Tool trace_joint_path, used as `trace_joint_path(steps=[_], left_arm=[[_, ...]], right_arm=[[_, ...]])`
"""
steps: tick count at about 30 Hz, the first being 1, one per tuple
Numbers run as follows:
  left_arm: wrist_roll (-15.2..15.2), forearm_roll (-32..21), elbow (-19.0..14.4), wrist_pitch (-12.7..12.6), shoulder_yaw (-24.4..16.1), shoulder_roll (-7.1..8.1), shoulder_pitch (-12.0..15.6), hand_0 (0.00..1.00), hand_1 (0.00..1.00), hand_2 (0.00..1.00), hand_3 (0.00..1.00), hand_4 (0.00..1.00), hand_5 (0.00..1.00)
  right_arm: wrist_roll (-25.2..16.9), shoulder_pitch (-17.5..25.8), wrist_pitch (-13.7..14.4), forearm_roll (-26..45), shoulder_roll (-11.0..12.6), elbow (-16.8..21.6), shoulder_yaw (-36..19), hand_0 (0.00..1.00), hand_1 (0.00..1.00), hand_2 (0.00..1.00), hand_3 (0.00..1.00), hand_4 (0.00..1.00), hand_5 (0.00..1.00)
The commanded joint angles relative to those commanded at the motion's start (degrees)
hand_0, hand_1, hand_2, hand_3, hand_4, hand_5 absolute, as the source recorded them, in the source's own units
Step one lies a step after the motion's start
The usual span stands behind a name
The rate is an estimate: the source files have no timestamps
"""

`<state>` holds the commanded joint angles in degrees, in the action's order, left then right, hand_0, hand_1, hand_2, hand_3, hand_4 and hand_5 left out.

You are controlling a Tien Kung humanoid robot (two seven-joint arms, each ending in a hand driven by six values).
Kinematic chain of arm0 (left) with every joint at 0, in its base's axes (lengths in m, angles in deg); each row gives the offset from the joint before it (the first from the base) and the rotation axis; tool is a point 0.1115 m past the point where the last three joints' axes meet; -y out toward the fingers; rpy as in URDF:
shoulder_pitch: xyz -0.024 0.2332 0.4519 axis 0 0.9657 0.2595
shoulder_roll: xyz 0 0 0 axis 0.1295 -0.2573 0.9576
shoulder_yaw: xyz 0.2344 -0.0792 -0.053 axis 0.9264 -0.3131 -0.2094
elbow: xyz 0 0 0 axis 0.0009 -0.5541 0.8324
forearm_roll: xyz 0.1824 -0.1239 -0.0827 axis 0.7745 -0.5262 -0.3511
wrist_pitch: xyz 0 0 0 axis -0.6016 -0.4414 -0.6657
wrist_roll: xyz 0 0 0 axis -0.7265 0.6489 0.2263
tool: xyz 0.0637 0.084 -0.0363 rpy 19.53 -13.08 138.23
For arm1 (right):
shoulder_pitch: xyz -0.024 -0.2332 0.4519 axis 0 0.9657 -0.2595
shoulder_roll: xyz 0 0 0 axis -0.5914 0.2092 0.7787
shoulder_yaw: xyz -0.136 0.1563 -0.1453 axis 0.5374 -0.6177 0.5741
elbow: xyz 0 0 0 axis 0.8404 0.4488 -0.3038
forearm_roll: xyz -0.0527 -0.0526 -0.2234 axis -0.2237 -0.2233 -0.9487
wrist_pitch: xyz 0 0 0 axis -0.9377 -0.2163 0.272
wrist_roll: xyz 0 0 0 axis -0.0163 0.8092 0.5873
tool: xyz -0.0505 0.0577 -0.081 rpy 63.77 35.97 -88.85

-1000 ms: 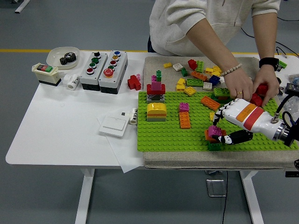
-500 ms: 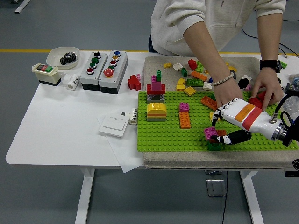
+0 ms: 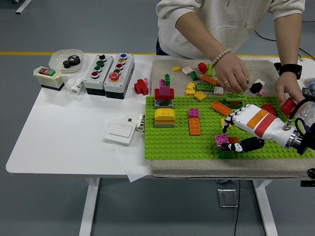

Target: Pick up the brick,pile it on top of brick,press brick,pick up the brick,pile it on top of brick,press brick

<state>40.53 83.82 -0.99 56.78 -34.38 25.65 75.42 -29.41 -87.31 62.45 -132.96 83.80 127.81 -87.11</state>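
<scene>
One pink brick (image 3: 222,139) sits pinched in the right hand's (image 3: 242,132) fingers (image 3: 229,126), over the stack (image 3: 227,150); pressing down comes next.

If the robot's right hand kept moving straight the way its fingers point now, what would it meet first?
Probably the small stack topped by a magenta brick, right at the fingertips of the white right hand and apparently already touching. Beyond it lies bare green baseplate; depth is uncertain.
</scene>
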Motion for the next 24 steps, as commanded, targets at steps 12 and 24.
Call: trace_joint_path(steps=[12, 24], left_arm=[[-0.3, -0.5, 0.0, -0.1, 0.3, 0.00, -0.1, 0.748, 0.736, 0.741, 0.594, 0.649, 0.671], [-0.5, -1.1, 0.0, -0.1, 0.5, -0.01, -0.3, 0.748, 0.736, 0.742, 0.594, 0.649, 0.671]], right_arm=[[0.0, -0.2, 0.0, -0.1, 0.1, 0.0, -0.2, 0.405, 0.527, 0.560, 0.518, 0.789, 0.588], [0.0, -0.3, 0.0, -0.1, -0.2, -0.1, -0.6, 0.405, 0.527, 0.560, 0.517, 0.791, 0.587]])
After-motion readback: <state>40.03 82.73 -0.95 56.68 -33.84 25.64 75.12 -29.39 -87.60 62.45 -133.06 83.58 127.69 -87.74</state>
